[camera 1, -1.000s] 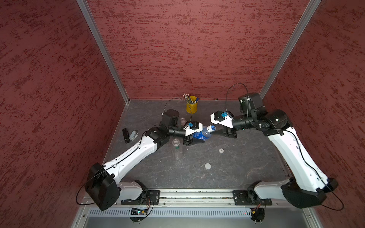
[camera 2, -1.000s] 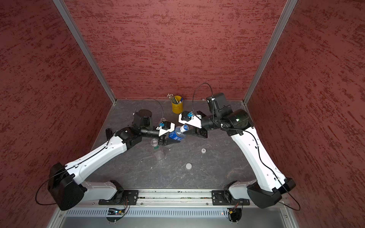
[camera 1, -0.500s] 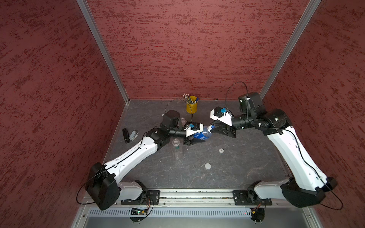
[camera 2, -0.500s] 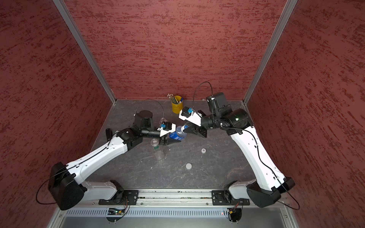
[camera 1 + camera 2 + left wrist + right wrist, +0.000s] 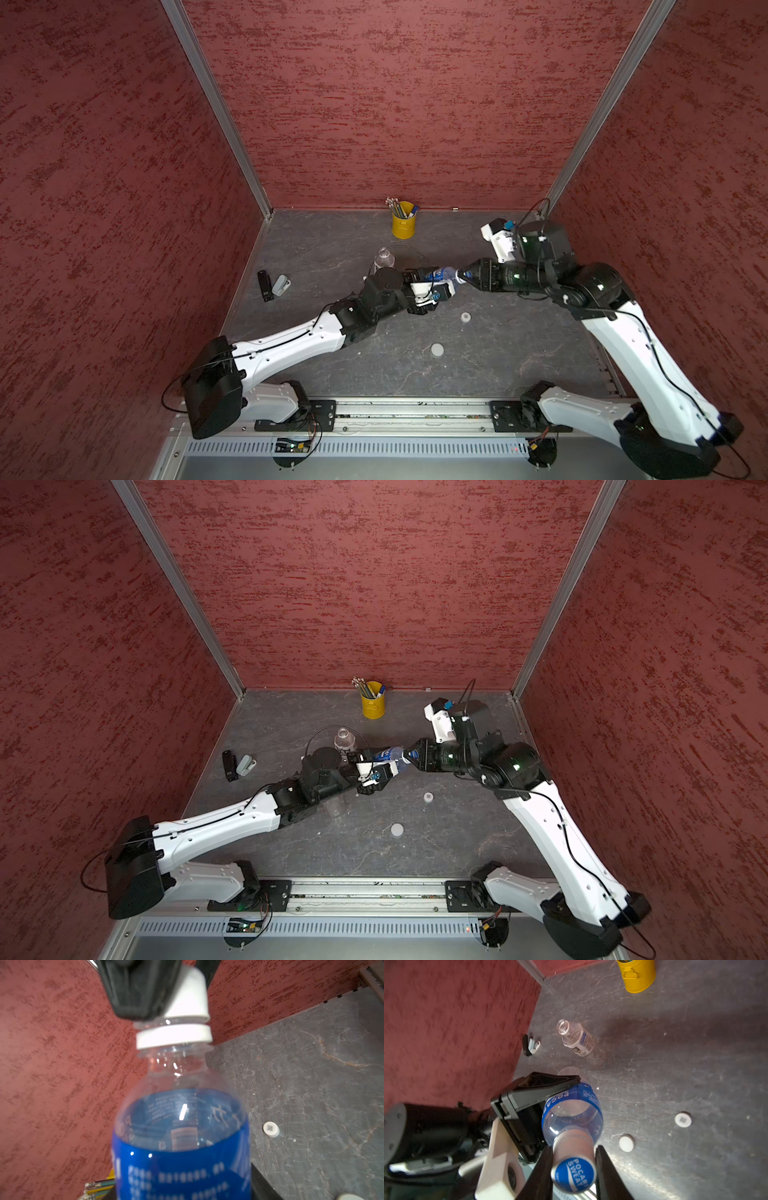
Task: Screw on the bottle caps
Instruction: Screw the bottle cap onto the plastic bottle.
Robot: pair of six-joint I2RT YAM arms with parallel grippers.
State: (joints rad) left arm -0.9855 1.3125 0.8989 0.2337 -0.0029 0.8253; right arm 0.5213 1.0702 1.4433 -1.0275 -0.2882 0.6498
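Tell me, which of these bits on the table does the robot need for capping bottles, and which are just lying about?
For the job: blue-labelled bottle, blue-and-white cap, white-labelled bottle, plain clear bottle, wide white cap, small marked white cap.

Just lying about: yellow pencil cup, black object, grey object.

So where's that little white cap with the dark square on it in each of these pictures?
Top view: the marked cap lies on the grey table, below-right of the blue-labelled bottle.
Top view: marked cap, same spot by the bottle.
Left wrist: marked cap on the table beside the bottle.
Right wrist: marked cap on the table, beyond the plain white cap.
Shared landmark: the blue-labelled bottle.
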